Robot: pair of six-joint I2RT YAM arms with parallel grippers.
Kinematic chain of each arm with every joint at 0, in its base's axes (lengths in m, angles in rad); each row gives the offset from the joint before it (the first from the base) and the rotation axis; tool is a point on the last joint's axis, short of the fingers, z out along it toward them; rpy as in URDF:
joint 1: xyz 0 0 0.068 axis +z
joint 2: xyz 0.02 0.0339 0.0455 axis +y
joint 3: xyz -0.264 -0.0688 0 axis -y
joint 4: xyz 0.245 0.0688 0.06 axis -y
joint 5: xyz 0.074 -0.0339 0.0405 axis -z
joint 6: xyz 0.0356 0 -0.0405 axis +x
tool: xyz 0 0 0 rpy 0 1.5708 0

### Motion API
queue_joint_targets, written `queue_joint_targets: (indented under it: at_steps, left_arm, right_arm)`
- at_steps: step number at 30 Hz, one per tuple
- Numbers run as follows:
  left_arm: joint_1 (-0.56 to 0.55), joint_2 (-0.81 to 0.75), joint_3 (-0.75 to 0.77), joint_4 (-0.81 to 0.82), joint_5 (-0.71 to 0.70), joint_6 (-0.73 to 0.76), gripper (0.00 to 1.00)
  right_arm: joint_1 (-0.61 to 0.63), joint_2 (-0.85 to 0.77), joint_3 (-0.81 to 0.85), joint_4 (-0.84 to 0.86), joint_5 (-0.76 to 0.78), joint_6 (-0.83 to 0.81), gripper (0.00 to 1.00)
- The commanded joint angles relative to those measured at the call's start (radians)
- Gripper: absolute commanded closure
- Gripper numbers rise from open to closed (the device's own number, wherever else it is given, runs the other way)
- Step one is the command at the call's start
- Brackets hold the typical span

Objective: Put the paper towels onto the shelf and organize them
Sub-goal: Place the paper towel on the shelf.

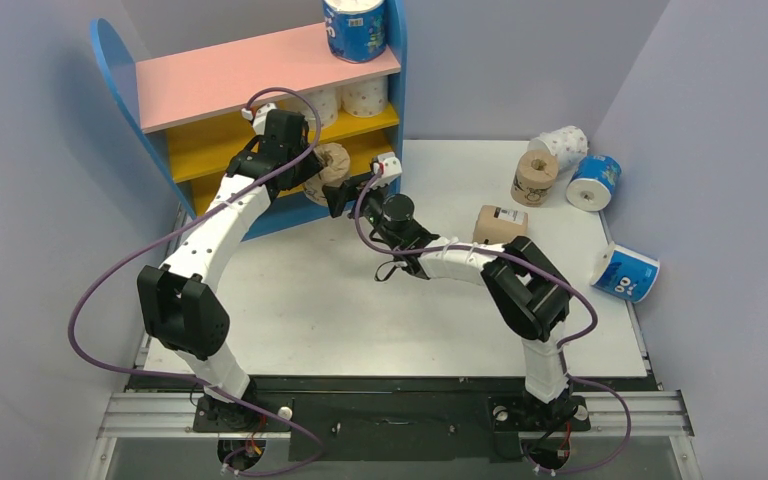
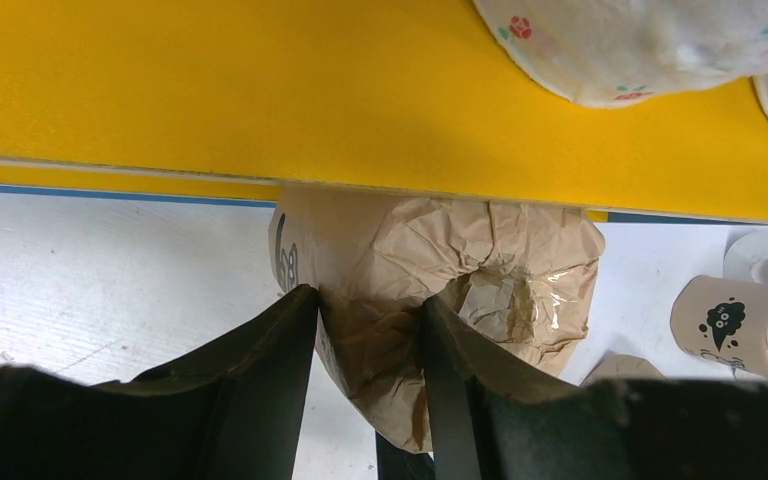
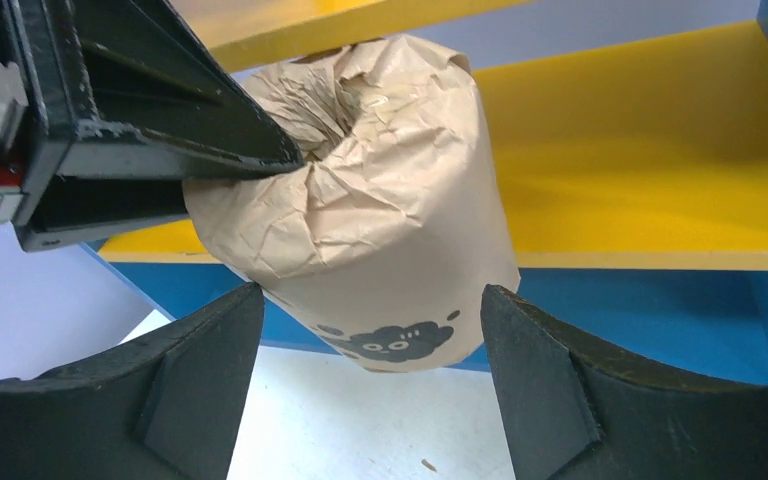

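Observation:
The shelf stands at the back left. My left gripper is shut on a tan cartoon-print roll, pinching its wall with one finger in the core, and holds it in front of the lower yellow board. In the left wrist view the gripper grips the roll under the yellow board. My right gripper is open; in its wrist view it straddles the roll's lower end. A blue roll stands on the pink top. Two white dotted rolls sit on the upper yellow board.
Loose on the table at the right lie two tan rolls, a white dotted roll and two blue rolls. Grey walls close in on both sides. The shelf's blue base is just behind the held roll.

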Motion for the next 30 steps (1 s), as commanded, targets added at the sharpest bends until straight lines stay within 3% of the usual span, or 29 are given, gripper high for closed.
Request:
queue_joint_targets:
  at_steps: [1,14,30]
  left_arm:
    - [0.009,-0.023,0.052,0.146,0.037,0.038,0.59]
    - [0.009,-0.068,0.023,0.156,0.042,0.039,0.51]
    - [0.009,-0.206,-0.040,0.187,0.043,0.063,0.25]
  right_arm:
    - [-0.008,0.016,0.065,0.002,-0.029,-0.009,0.25]
    - [-0.020,0.051,0.150,-0.078,-0.004,0.006,0.26]
    - [-0.021,0.082,0.231,-0.143,0.014,-0.002,0.26]
